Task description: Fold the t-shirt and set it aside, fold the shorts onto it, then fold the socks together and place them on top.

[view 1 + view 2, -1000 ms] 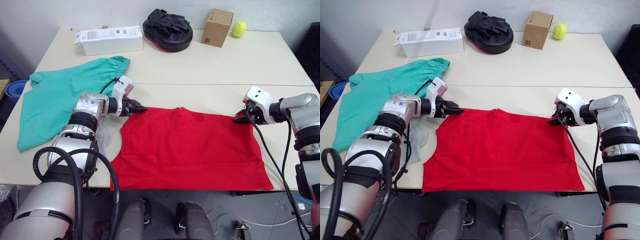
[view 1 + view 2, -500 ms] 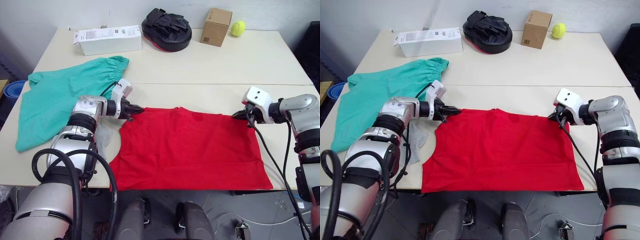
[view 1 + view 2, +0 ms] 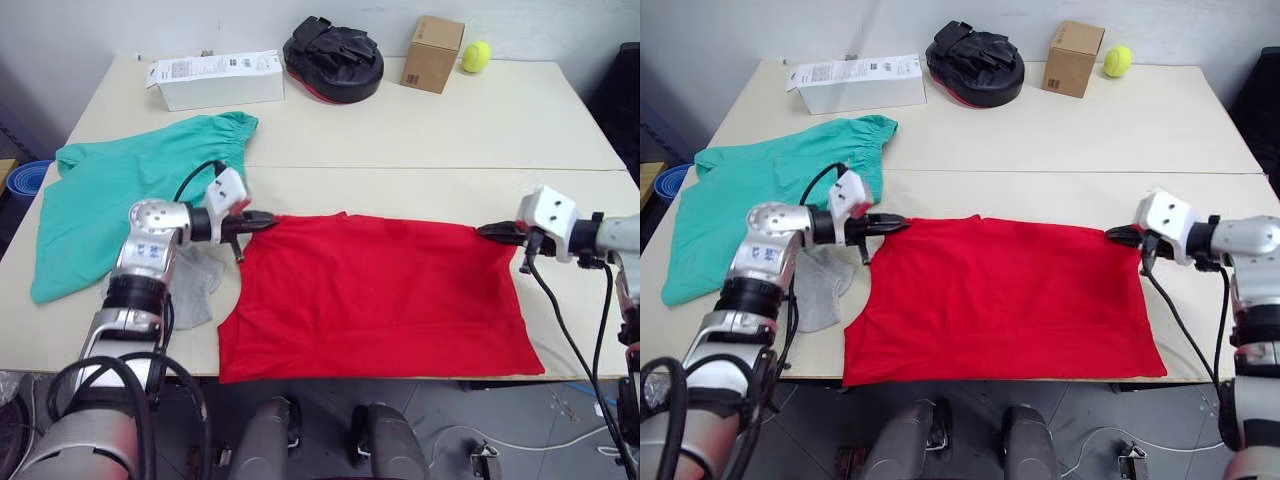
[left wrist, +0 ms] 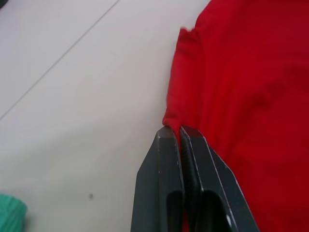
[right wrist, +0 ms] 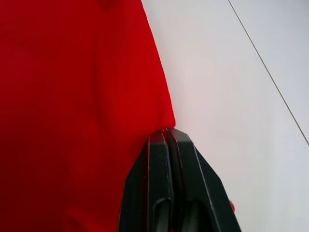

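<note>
Cream table (image 3: 480, 130), red t-shirt (image 3: 380, 290), grey wall (image 3: 150, 25)

Matt red cloth of the t-shirt (image 3: 380, 290) lies smooth across a pale, satin-finish tabletop (image 3: 420, 130) with a thin seam line. The teal-green shorts (image 3: 110, 200) are soft woven cloth, gathered at the waistband. A light grey knit sock (image 3: 195, 285) shows a finely textured surface. The left tool (image 4: 179, 133) and right tool (image 5: 166, 135) have smooth, matt dark plastic-looking fingers. Farther back, a brown cardboard box (image 3: 433, 53), a fuzzy yellow-green ball (image 3: 476, 56) and a white printed paper-faced box (image 3: 218, 78).
</note>
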You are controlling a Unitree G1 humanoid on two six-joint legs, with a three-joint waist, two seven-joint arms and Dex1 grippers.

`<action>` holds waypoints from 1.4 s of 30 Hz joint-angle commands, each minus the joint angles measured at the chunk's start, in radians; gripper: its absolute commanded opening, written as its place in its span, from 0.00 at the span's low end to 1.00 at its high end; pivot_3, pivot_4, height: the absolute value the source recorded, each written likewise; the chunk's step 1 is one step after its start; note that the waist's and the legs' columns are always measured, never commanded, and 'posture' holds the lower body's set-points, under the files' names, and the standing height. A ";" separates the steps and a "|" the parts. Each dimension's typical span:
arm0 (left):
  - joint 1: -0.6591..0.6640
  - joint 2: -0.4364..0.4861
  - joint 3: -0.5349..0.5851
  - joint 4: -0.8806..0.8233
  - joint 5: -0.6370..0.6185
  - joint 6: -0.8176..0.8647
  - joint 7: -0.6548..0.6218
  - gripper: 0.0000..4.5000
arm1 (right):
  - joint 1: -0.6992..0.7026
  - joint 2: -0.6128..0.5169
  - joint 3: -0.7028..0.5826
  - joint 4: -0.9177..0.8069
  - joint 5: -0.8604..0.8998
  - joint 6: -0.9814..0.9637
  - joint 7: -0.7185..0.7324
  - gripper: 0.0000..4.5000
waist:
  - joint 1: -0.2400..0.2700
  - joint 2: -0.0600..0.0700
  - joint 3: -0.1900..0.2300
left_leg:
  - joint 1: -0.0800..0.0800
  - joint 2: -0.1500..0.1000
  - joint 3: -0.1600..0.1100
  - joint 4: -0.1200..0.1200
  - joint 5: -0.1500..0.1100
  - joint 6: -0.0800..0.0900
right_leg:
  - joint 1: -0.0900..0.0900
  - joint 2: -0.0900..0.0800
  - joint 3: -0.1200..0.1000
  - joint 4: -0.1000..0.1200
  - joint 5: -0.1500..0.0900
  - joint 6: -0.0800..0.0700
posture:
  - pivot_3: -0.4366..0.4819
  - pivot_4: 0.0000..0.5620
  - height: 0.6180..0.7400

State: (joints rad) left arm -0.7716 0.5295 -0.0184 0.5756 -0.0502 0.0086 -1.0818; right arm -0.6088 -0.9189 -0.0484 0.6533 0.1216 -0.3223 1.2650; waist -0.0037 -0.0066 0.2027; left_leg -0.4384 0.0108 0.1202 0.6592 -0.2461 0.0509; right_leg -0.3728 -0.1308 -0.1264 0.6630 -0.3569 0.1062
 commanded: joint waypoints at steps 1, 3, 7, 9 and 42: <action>0.058 0.039 0.021 -0.174 -0.019 -0.061 0.025 0.00 | 0.080 -0.049 -0.052 -0.093 0.052 -0.134 0.046 0.01 | 0.002 0.000 0.000 | 0.000 0.000 0.000 0.000 0.000 0.000 | 0.001 -0.001 0.000 0.000 0.000 0.000 | 0.48 0.27 1.00; 0.093 0.053 0.024 -0.221 -0.009 -0.125 0.048 0.00 | 0.130 -0.061 -0.048 -0.122 0.054 -0.208 0.064 0.01 | 0.002 0.000 0.000 | 0.001 0.000 -0.002 0.001 0.000 0.000 | 0.003 -0.001 0.001 -0.002 0.000 0.000 | 0.48 0.27 1.00; 0.172 0.080 0.024 -0.318 0.009 -0.267 0.092 0.00 | 0.185 -0.077 -0.039 -0.108 0.019 -0.382 0.058 0.01 | 0.001 0.000 0.000 | 0.006 0.000 -0.003 0.001 -0.001 0.000 | 0.008 -0.003 0.005 -0.005 0.000 0.000 | 0.48 0.27 1.00; 0.203 0.095 0.028 -0.339 0.039 -0.384 0.136 0.00 | 0.196 -0.081 -0.037 -0.079 0.001 -0.454 0.039 0.01 | 0.000 0.000 0.000 | 0.012 0.000 -0.003 -0.001 -0.002 0.000 | 0.014 -0.004 0.006 -0.008 0.000 0.000 | 0.48 0.27 1.00; 0.515 0.267 -0.063 -0.109 0.543 -1.174 0.718 0.00 | 0.223 -0.217 0.017 0.291 -0.662 -1.203 -0.684 0.01 | -0.027 0.002 -0.001 | 0.032 0.001 0.007 -0.017 -0.004 -0.003 | 0.022 -0.006 0.016 -0.011 -0.001 0.000 | 0.48 0.27 1.00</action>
State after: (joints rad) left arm -0.2949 0.7817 -0.0501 0.4397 0.4882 -1.1872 -0.3502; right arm -0.3866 -1.0946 -0.0363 0.9317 -0.5221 -1.5419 0.6156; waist -0.0306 -0.0041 0.2012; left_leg -0.4029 0.0118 0.1273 0.6403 -0.2500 0.0472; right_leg -0.3478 -0.1369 -0.1102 0.6509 -0.3586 0.1055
